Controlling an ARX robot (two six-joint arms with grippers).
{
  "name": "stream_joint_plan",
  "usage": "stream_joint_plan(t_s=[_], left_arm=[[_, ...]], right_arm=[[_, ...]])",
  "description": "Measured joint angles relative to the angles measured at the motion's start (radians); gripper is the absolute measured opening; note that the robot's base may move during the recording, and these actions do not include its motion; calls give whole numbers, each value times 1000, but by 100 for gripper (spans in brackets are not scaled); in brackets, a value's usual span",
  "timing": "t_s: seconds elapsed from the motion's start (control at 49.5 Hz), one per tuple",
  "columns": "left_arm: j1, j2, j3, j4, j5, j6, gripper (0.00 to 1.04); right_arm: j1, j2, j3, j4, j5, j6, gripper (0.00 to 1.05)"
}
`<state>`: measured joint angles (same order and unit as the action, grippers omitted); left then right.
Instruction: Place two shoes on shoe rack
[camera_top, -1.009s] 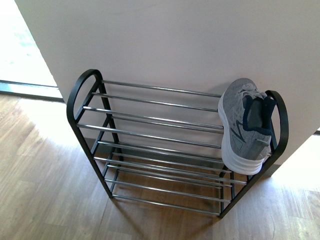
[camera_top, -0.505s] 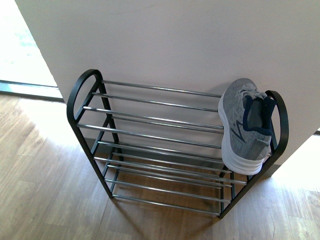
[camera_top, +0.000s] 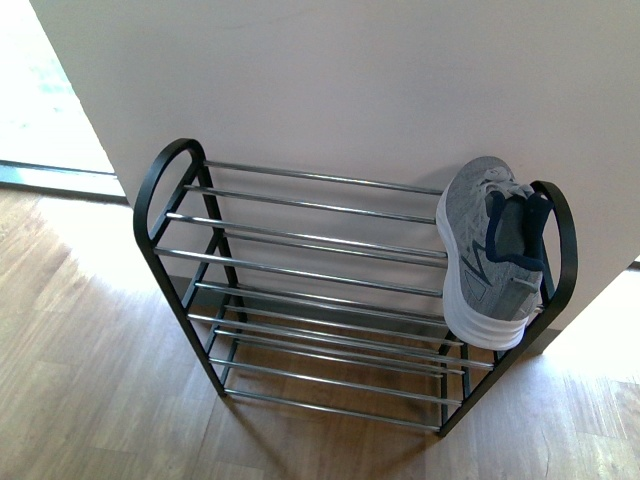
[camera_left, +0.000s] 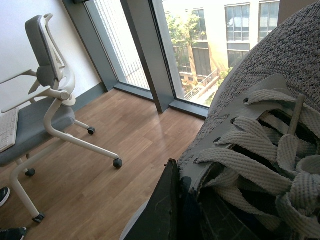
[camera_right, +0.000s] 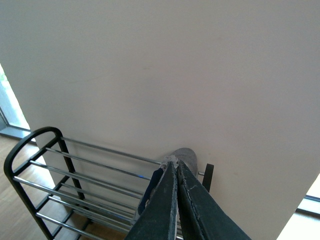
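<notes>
The shoe rack (camera_top: 143, 195) stands against a white wall, a black frame with chrome rods. One grey knit sneaker (camera_top: 480, 250) stands upright at the right end of the top tier, its toe facing the wall. No arm shows in the front view. My left gripper (camera_left: 181, 182) is shut on a second grey knit sneaker (camera_left: 270, 75), gripping the collar beside the laces, with one black finger (camera_left: 167, 205) outside. My right gripper (camera_right: 173, 162) is shut and holds nothing. It hangs above the rack (camera_right: 37, 131), in line with the racked sneaker (camera_right: 186, 156).
A white wall (camera_top: 350, 80) backs the rack, and wood floor (camera_top: 90, 380) lies in front of it. The left wrist view shows a grey office chair (camera_left: 45, 100) on castors, tall windows (camera_left: 200, 45) and a dark shoe (camera_left: 4, 196) at the picture's edge.
</notes>
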<state>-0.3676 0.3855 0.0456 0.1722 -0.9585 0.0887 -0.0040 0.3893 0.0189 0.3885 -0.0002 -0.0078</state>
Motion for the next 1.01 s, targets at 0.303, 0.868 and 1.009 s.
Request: stream_joint_plan(t_s=[0.303,0.868,1.009], left_arm=[[0,0,0,0,0,0,2],[0,0,0,0,0,0,2],[0,0,0,0,0,0,2]], right_arm=[[0,-128,0,-125,0,0,2],[0,-381,0,-385,0,0,2],[0,-383,0,-385,0,0,2]])
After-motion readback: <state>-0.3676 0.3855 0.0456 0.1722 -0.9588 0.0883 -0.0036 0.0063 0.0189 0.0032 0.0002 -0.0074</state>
